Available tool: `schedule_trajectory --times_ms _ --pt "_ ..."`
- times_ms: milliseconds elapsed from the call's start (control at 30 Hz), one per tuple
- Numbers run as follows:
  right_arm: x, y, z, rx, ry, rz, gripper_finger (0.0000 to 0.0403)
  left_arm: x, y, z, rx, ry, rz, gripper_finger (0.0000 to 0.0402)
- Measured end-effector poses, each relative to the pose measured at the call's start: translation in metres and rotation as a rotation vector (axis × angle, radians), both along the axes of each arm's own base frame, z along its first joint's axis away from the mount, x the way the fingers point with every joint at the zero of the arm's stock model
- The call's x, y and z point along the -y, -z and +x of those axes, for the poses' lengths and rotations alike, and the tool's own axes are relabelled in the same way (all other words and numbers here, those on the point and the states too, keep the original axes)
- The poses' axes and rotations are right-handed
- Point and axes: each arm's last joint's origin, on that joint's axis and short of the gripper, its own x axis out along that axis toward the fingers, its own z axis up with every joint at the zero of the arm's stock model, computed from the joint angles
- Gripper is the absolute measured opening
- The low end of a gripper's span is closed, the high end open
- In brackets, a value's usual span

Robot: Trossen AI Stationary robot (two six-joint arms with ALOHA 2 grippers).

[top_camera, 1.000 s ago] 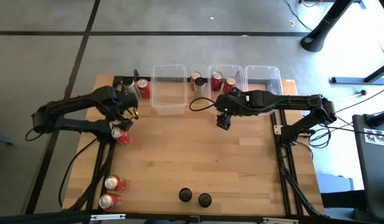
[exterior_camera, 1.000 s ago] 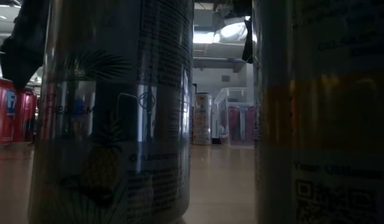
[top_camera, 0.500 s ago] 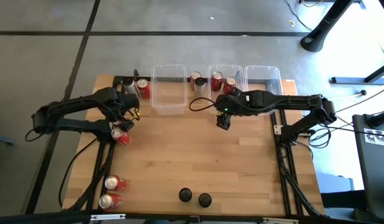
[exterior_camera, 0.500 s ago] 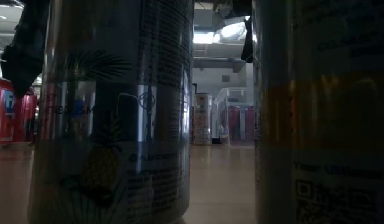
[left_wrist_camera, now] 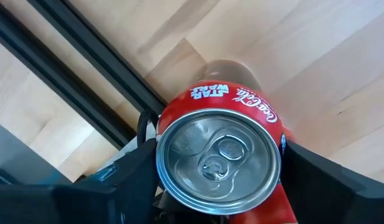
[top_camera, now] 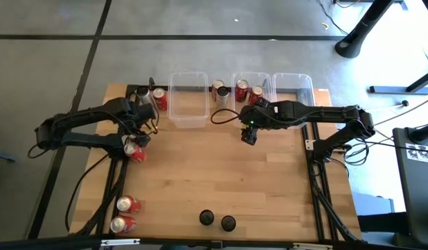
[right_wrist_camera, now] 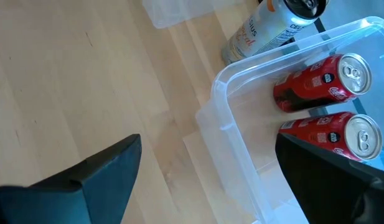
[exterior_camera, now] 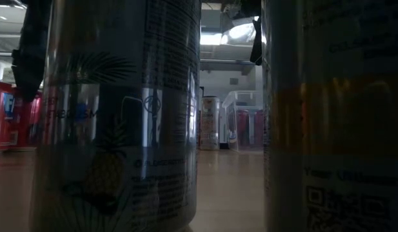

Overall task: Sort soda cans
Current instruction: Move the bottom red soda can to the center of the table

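**Left gripper takes a red can, right gripper waits open near the bins**

At the left side of the table (top_camera: 200,173), the left gripper (top_camera: 136,141) points down over a standing red can (left_wrist_camera: 220,162). In the left wrist view this can sits between the two dark fingers (left_wrist_camera: 132,180), and each finger presses against one side of it, so the gripper is grasping the can. Behind this gripper, near the far edge, stand two more cans (top_camera: 152,97). In front of it, near the front left corner, stand two red cans (top_camera: 123,213). Two pale cans with black tops (top_camera: 217,220) stand at the front edge, well apart from both grippers.

The right gripper (top_camera: 250,135) hovers over bare wood, with its fingers (right_wrist_camera: 104,168) spread wide and nothing between them. Just ahead of it is a clear bin (right_wrist_camera: 224,84) with two red cans (right_wrist_camera: 325,106) standing inside, side by side. A pale can with a dark top (right_wrist_camera: 266,31) stands just outside that bin. One more clear bin (top_camera: 188,101) is between the two grippers, toward the far edge.
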Motion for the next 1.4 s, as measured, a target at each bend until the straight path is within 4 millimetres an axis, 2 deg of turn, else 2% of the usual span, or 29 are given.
schedule_trajectory --times_ms 133,267,467,700,933,1167,1300,1400 --pt "-0.001 0.0 0.0 0.001 -0.027 0.042 0.0367 -0.001 -0.004 0.002 0.017 0.009 0.001 0.0274" --pt "-0.002 0.001 0.0 0.0 -0.037 0.06 0.0367 -0.002 -0.02 0.006 0.079 0.023 0.014 0.0273" --pt "-0.014 0.001 0.001 -0.003 -0.073 0.061 0.0367 0.0 -0.044 0.013 0.158 0.053 0.046 0.0272" --pt "-0.035 0.0 0.001 -0.002 -0.123 0.025 0.0367 0.009 -0.058 0.026 0.291 0.101 0.042 0.0272" --pt "-0.059 0.001 -0.002 -0.023 -0.198 -0.005 0.0367 0.021 -0.054 0.044 0.332 0.163 0.023 0.0272" --pt "-0.078 0.002 -0.005 -0.012 -0.227 0.003 0.0367 0.037 -0.038 0.08 0.328 0.266 0.0 0.0272" --pt "-0.082 0.021 -0.006 -0.038 -0.25 0.04 0.0367 0.047 -0.032 0.102 0.292 0.325 -0.015 0.0271" --pt "-0.08 0.04 -0.008 -0.043 -0.235 0.044 0.0367 0.056 -0.035 0.121 0.305 0.375 -0.016 0.0271"
